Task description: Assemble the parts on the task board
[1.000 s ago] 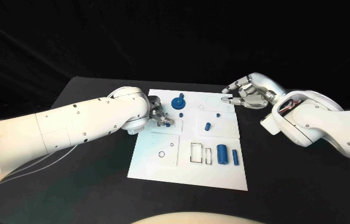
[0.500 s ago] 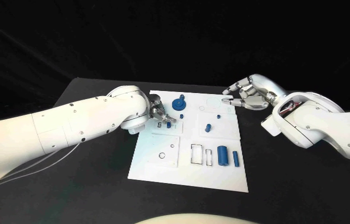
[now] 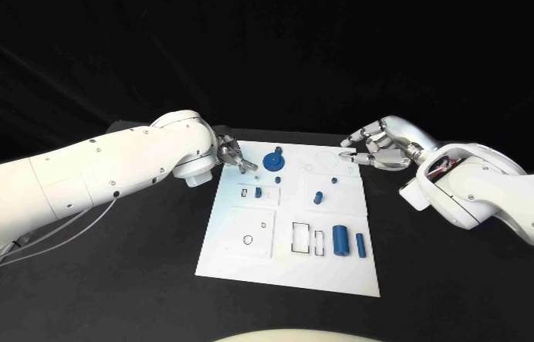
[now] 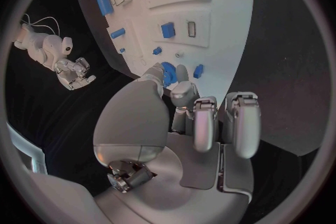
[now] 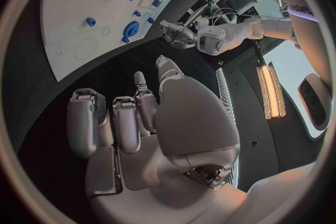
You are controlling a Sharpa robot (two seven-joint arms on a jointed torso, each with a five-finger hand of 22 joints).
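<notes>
Head view puts my left hand (image 3: 236, 159) at the upper left corner of the task board (image 3: 245, 261), fingers apart and grasping nothing, just beside the round blue part (image 3: 272, 158), as I judge ready to take the small blue block under the fingers. My right hand (image 3: 373, 148) hovers curled and empty off the board's upper right corner, leaving the bench (image 3: 133, 280) and the lower blue parts (image 3: 339, 239) unobstructed.

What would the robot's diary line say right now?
left hand: empty, by blue round part | right hand: empty, off task board far corner | parts on board
</notes>
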